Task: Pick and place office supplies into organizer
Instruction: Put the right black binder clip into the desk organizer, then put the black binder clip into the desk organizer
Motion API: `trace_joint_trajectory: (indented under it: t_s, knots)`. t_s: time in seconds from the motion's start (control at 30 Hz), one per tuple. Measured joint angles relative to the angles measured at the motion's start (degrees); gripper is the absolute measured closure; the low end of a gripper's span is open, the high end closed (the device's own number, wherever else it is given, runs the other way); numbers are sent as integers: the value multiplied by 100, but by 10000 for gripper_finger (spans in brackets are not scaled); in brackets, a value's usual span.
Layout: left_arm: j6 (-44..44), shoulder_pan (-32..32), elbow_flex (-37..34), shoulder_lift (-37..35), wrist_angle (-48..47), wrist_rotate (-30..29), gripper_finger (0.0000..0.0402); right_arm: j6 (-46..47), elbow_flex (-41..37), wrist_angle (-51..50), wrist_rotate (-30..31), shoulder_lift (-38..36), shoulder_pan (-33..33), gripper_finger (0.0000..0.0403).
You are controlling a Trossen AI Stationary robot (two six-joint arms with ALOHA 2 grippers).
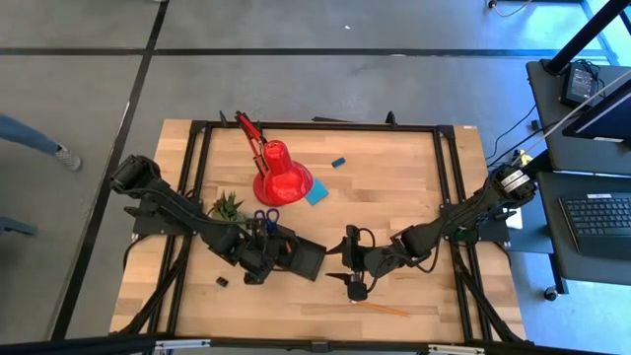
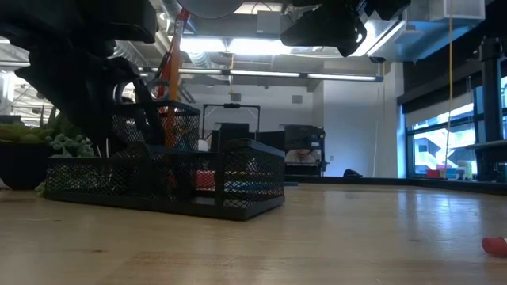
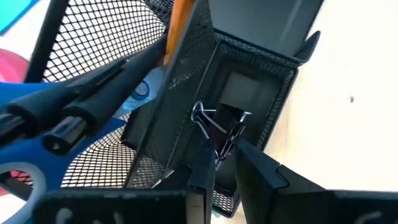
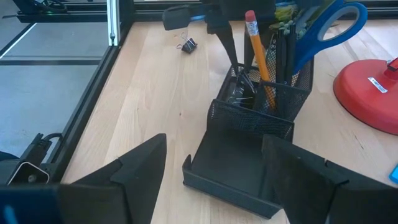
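Gripping binder clip [image 3: 219, 127] over organizer [image 3: 261, 93]: left end effector [image 3: 225, 163].

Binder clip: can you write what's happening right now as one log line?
left fingers: around binder clip above organizer compartment | right fingers: open, waiting by tray | loose clip: on table

The high camera looked straight down on the whole bench [image 1: 394, 187]. The low one sat at bench level, facing the organizer [image 2: 166, 186] from nearby. Both wrist cameras faced that organizer too, the left very close, the right farther back.
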Motion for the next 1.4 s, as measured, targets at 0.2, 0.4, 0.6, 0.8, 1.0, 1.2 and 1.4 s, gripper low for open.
trace_joint_trajectory:
  t_s: [0.2, 0.4, 0.6, 0.8, 1.0, 1.2, 1.4]
  knots:
    - [7, -2, 0, -20, -4, 369, 338, 0, 0, -3, -1, 0, 2, 136]
    - [98, 0, 8, -44, -20, 741, 323, 0, 0, -4, -1, 0, 2, 136]
    - [-251, -46, 415, -44, -773, 1350, 314, 0, 0, -78, -2, 0, 2, 136]
    - [-746, -262, 931, -46, -1628, 1717, 313, 12, 0, -227, 0, 0, 1, 136]
    - [-803, -791, 1036, -46, -1736, 1484, 313, 4, 0, -250, 0, 0, 2, 136]
    - [-1630, -1563, 1036, -46, -1754, 968, 314, 9, 0, -321, 0, 0, 2, 136]
    - [-2624, -2316, 1036, -46, -1690, 556, 333, 26, 0, -353, 0, 0, -2, 136]
